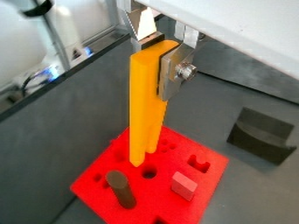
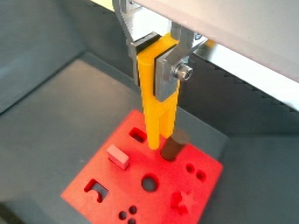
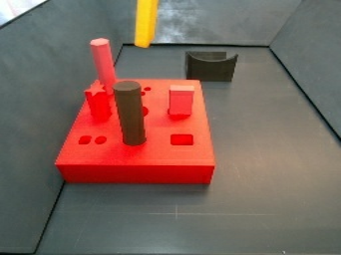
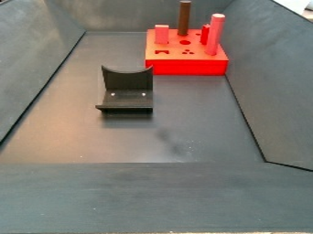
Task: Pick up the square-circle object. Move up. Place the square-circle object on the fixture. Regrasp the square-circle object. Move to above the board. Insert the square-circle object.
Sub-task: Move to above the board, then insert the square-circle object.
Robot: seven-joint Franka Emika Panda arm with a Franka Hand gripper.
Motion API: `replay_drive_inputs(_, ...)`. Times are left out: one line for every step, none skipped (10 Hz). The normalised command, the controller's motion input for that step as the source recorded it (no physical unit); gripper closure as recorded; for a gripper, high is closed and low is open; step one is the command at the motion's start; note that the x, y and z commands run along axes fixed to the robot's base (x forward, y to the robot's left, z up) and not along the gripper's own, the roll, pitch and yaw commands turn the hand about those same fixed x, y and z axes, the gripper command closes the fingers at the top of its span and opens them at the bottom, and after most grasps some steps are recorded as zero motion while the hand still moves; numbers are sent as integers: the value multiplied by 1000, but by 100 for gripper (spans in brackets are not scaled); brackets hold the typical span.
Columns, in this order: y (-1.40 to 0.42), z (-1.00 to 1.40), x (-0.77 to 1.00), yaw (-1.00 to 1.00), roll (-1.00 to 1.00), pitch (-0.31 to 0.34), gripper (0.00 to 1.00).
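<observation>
My gripper (image 1: 158, 59) is shut on the top end of the square-circle object (image 1: 145, 114), a long yellow two-bar piece hanging upright. Both wrist views show this grasp (image 2: 158, 61), with a silver finger (image 2: 173, 68) on each side of the piece (image 2: 159, 114). The piece's lower end hangs in the air over the red board (image 1: 111, 171). In a side view only the yellow lower end (image 3: 146, 22) shows, high above the board (image 3: 134, 159); the gripper is out of frame there. The dark fixture (image 1: 263, 133) stands empty on the floor beside the board.
On the board stand a dark cylinder (image 3: 128, 113), a tall pink-red hexagonal peg (image 3: 102, 62) and a short pink block (image 3: 181, 99). The fixture (image 4: 124, 90) sits in front of the board (image 4: 188, 62) in a side view. Grey bin walls slope up all round.
</observation>
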Motion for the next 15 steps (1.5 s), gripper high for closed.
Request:
replay_drive_inputs(10, -1, -61, 519, -67, -274, 100)
replay_drive_inputs(9, 0, -46, 271, -43, -168, 100)
replay_drive_inputs(0, 34, -100, -880, 0, -141, 100)
replay_drive_inputs(0, 106, -183, -846, 0, -134, 100)
replay_drive_inputs(9, 94, -306, -783, 21, -129, 100)
replay_drive_inputs(14, 54, -277, -811, 1, -130, 100)
replay_drive_inputs(6, 0, -254, -791, 0, -154, 100)
replay_drive_inputs(0, 0, -234, -749, 0, -187, 100)
replay_drive_inputs(-29, -129, -263, -729, -73, -183, 100)
replay_drive_inputs(-26, -414, -271, -794, -206, -193, 100)
replay_drive_inputs(-11, -503, -289, -791, -244, -200, 100)
replay_drive_inputs(-11, -503, -294, -791, -250, -197, 100)
replay_drive_inputs(-9, -500, -291, -794, -250, -193, 100)
replay_drive_inputs(-11, -417, -260, -811, -220, -160, 100)
replay_drive_inputs(-3, -297, -231, -831, -166, -114, 100)
